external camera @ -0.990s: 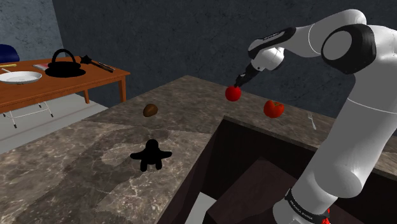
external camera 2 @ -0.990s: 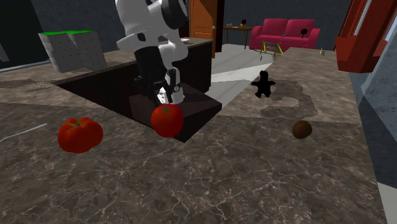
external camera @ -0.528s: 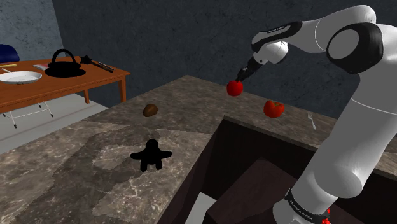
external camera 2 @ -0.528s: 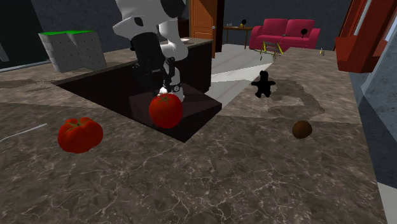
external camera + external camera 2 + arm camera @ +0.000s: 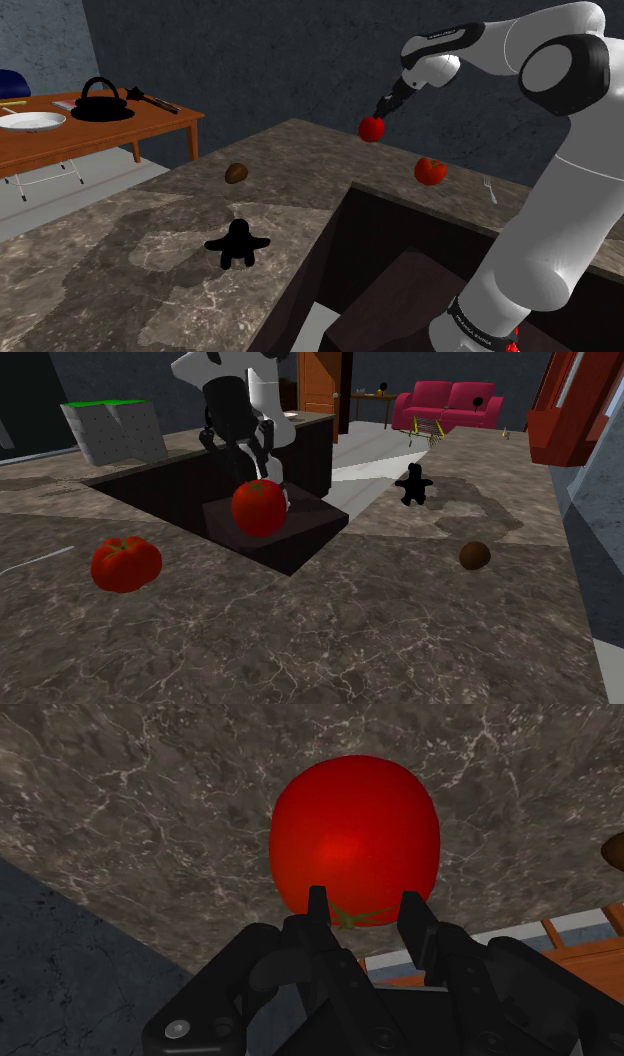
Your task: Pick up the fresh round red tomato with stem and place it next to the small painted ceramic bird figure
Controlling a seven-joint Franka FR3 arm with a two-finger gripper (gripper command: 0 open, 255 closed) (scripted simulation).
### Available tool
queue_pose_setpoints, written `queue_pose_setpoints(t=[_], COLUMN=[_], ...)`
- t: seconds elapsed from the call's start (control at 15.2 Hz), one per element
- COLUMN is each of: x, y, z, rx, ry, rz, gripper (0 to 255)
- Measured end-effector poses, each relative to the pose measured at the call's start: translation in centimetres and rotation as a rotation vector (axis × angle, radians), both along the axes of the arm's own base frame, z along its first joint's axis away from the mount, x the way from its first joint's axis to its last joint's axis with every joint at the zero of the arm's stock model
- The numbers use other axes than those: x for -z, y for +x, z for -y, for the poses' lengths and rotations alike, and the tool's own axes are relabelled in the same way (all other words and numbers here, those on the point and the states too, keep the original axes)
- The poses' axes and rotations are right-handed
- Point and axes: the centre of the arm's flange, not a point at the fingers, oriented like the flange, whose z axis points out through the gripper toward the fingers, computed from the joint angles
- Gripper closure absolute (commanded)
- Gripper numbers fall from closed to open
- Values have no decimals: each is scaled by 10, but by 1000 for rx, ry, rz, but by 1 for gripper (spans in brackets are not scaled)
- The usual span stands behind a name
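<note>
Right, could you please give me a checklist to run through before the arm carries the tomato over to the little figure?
1. Tomato clasped by the tool: ok, its fingers pinch the stem end.
2. Tomato hanging clear of the counter: ok.
3. Correct one taken: ok, the ribbed tomato lies on the counter.
4. Black figure in sight on the counter: ok.
5. Bare counter beside the figure: ok; the brown lump lies apart from it.
6. Grip firm enough for travel: cannot tell.

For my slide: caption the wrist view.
Black gripper clasps a round red tomato at its stem end, over the marbled counter.
</note>
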Motion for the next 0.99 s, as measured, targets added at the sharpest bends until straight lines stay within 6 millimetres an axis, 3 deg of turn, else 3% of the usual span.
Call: queue_pose_setpoints(t=[0.53, 0.73, 0.99], x=[-42, -46, -44], y=[0, 5, 9], z=[0, -24, -77], rx=[0, -1, -2], ry=[0, 1, 1], rz=[0, -1, -1], gripper=[255, 255, 255])
